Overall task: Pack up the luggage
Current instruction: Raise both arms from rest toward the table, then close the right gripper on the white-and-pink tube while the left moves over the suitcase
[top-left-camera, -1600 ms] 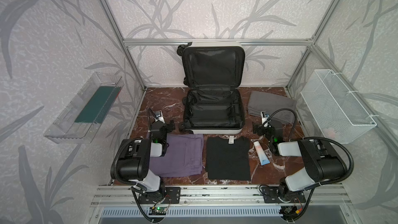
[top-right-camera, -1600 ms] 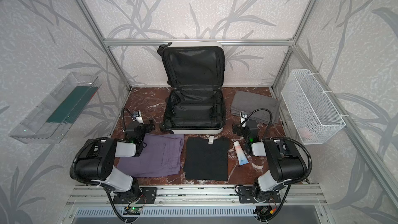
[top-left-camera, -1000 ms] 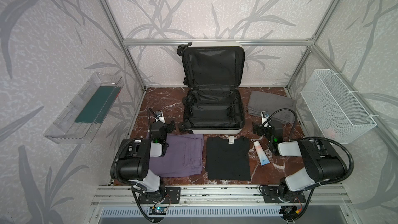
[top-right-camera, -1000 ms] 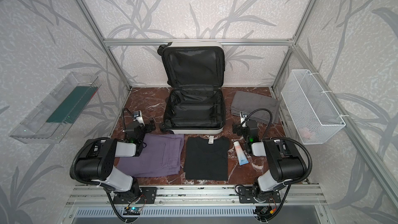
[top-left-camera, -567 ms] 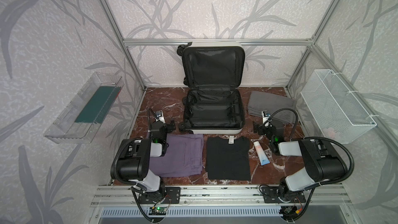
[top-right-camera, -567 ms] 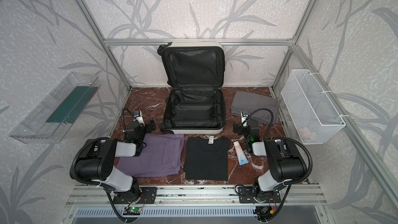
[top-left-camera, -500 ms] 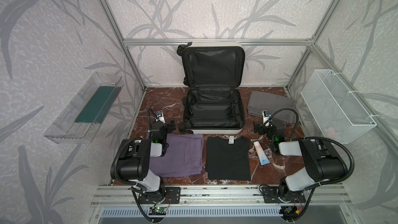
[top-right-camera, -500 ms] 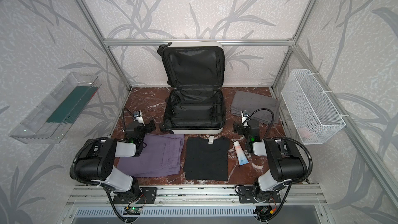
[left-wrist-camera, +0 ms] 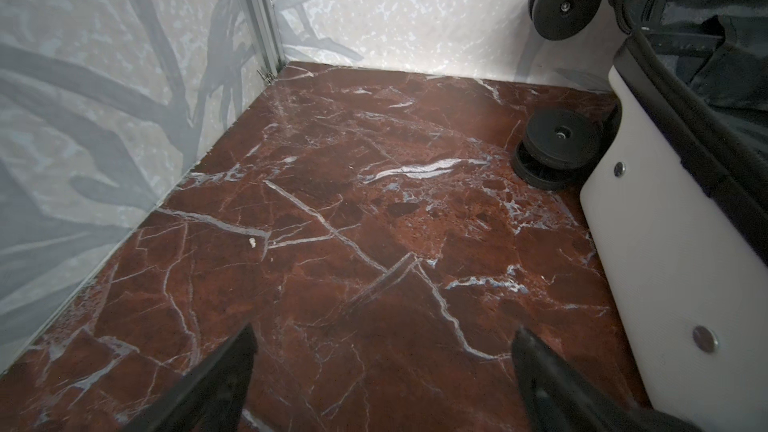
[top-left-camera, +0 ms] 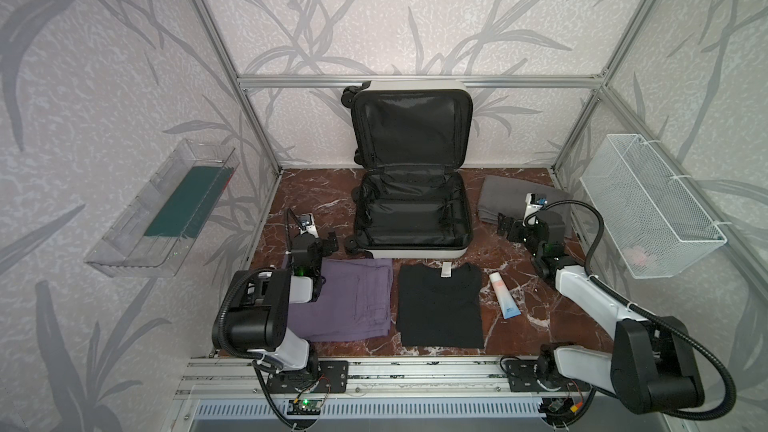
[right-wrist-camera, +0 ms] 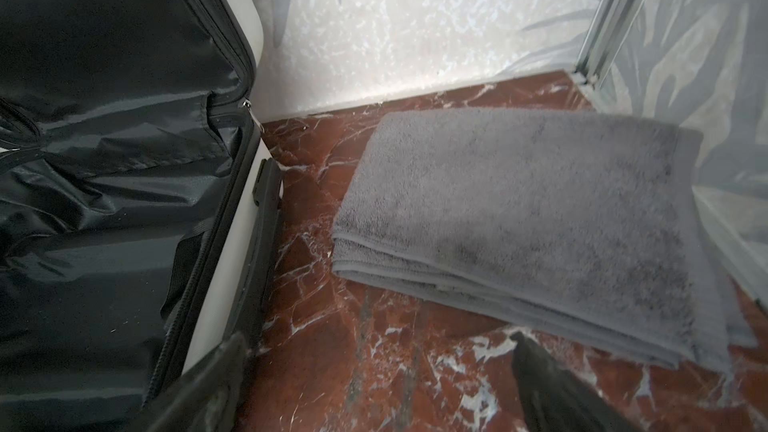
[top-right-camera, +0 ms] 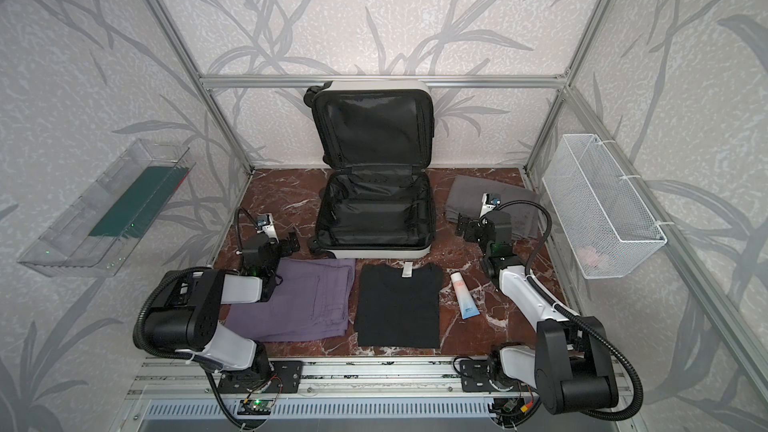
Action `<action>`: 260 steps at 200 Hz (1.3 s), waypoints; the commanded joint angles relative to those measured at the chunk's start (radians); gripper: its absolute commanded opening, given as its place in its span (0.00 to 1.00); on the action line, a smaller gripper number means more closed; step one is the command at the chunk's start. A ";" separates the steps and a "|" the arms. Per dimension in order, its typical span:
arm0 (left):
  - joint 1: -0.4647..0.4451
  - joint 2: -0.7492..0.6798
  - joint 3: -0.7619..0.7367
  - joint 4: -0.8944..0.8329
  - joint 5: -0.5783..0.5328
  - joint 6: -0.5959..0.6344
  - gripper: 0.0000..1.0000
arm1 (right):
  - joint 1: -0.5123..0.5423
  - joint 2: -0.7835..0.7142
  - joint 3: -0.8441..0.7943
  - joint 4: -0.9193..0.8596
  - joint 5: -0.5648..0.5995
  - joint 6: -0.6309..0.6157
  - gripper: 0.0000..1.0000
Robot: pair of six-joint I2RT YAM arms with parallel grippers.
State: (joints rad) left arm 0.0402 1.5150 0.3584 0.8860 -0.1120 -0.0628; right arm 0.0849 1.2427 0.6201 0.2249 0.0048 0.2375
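Both pairs of jaws stand apart and empty: the left jaws over bare table (top-left-camera: 316, 197) at centre left, the right jaws at centre right, near the towel (top-left-camera: 498, 197). The luggage (top-left-camera: 411, 252) lies open at centre, unpacked. Trousers (top-left-camera: 353, 301), shirt (top-left-camera: 440, 309), tube (top-left-camera: 504, 295) and towel remain. Walls crowd both sides; its near rim needs clearing.
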 commanded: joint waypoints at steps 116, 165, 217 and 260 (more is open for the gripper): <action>-0.083 -0.433 0.429 -0.962 0.095 -0.288 0.95 | 0.046 -0.079 0.212 -0.760 -0.076 0.075 0.81; -0.240 -0.472 0.495 -1.094 0.100 -0.337 0.95 | 0.153 -0.060 0.215 -0.895 0.027 0.081 0.79; -0.317 -0.502 0.506 -1.155 0.141 -0.418 0.95 | 0.235 0.034 0.169 -0.887 0.073 0.119 0.80; -0.353 -0.480 0.533 -1.141 0.184 -0.448 0.95 | 0.239 0.099 0.159 -0.870 0.050 0.104 0.79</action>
State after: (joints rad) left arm -0.2928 1.0313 0.8417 -0.2363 0.0387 -0.4713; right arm 0.3180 1.3231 0.7933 -0.6327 0.0528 0.3428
